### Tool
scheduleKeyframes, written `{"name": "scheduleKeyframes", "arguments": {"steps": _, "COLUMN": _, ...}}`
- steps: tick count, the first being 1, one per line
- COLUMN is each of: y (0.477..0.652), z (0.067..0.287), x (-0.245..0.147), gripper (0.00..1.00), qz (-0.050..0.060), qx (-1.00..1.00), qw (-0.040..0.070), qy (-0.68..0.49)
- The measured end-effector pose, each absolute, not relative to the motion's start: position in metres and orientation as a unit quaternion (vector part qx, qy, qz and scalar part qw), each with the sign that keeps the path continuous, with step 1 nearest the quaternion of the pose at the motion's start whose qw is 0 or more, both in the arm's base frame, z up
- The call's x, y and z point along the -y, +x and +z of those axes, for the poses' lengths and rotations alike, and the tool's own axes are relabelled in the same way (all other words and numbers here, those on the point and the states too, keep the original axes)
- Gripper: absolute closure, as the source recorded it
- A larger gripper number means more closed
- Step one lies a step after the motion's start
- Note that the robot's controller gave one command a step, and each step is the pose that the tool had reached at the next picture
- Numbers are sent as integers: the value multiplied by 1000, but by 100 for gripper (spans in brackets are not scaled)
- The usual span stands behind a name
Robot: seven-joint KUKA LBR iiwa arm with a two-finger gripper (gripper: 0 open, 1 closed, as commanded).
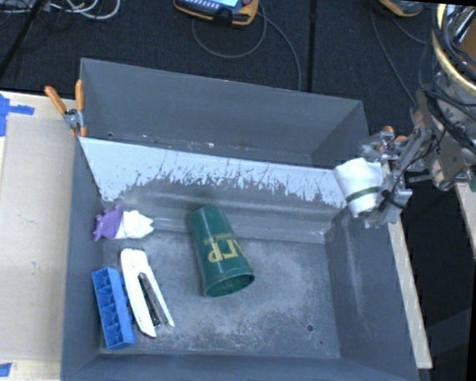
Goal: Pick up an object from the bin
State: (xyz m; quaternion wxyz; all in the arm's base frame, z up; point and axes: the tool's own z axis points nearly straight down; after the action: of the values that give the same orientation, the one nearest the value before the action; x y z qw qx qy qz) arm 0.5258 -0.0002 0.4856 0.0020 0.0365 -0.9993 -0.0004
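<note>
Gripper (pixel 371 183): hanging well up and right of the green cup (pixel 218 253), clamping a white cylinder (pixel 354 187) between its 2 fingers, so carrying it far from that cup. Lying on its side, the green cup. Resting left of the green cup: a purple-and-white scrap (pixel 122 225), a white clip-like tool (pixel 144 292), a blue ridged block (pixel 113 307).

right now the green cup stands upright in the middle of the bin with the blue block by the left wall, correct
No. The camera view shows the green cup lying on its side, not upright. It is in the middle of the bin, with the blue block by the left wall.
</note>
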Motion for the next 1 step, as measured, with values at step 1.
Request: {"name": "scheduleKeyframes", "arguments": {"steps": 1, "y": 530, "z": 473, "x": 13, "gripper": 0, "qz": 0, "qx": 999, "qw": 1, "qy": 39}}
